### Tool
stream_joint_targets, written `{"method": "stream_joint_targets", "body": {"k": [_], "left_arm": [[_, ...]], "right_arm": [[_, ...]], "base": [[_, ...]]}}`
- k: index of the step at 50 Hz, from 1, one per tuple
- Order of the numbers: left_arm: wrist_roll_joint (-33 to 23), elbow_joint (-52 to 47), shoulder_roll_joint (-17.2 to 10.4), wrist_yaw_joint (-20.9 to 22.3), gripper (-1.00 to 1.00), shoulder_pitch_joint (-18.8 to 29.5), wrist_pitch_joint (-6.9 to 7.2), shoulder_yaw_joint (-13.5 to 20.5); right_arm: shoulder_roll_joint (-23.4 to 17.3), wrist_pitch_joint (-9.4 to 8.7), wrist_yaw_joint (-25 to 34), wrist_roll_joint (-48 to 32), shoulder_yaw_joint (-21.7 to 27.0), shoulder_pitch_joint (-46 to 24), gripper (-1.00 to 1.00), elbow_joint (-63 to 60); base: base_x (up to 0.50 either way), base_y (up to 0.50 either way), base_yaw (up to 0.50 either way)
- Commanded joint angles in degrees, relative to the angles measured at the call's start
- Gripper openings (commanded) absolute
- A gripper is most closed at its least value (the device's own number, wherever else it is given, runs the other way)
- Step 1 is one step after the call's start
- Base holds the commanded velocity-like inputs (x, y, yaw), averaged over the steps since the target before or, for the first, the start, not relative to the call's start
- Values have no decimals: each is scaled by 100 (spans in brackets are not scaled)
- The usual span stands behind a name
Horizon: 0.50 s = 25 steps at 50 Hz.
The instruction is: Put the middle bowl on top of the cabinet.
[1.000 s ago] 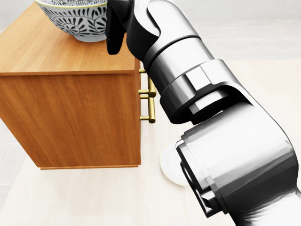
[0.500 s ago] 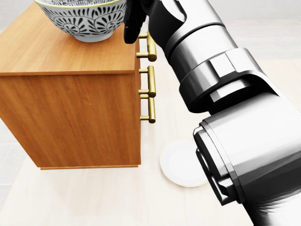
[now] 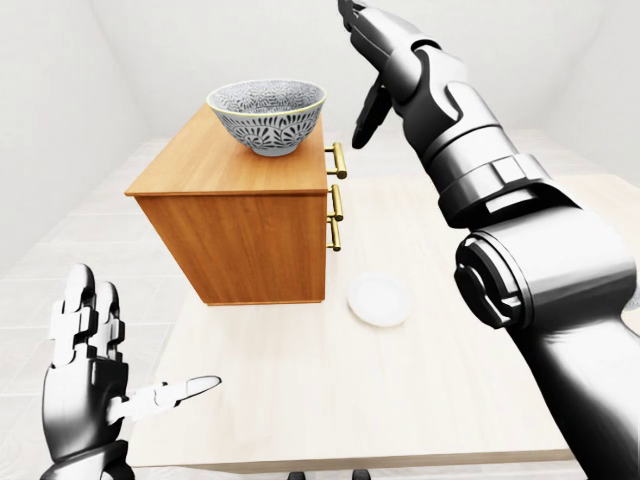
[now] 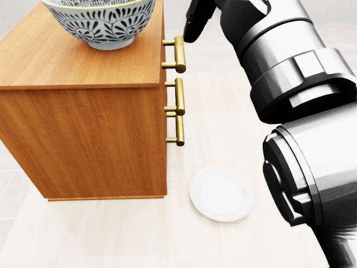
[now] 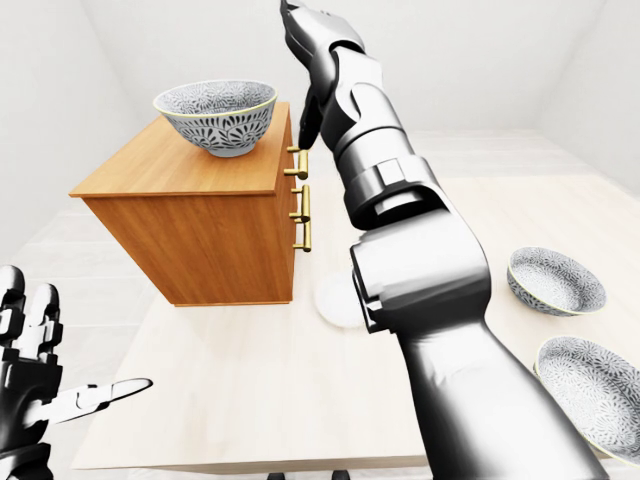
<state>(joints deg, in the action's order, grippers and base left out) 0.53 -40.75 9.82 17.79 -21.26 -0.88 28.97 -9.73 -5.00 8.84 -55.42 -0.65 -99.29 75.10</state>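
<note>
Patterned bowl (image 3: 266,117): upright on top of the wooden cabinet (image 3: 235,225).
Right hand (image 3: 385,55): up high, right of the bowl, fingers wide, empty.
Left hand (image 3: 85,370): down low, fingers wide, empty.
White plate (image 4: 221,193): on table (image 3: 300,400) by cabinet.

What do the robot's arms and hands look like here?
Glossy silver-grey metal with black joints. The right arm is built of chunky rounded segments; the right hand and left hand have segmented fingers. No cables or markings show.
</note>
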Motion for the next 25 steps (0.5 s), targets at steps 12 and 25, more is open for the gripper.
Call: {"method": "stream_joint_targets", "body": {"k": [12,25], "left_arm": [[45,33,-10,48,100,20,-44,-110],[-72,46,-37,-14,100,79,0,-175]], "right_arm": [[-799,0,76,-131,68,-271,100,71],[-1234,0,290,-304,81,-670,100,64]], "base": [[0,0,0],[0,0,0]]}}
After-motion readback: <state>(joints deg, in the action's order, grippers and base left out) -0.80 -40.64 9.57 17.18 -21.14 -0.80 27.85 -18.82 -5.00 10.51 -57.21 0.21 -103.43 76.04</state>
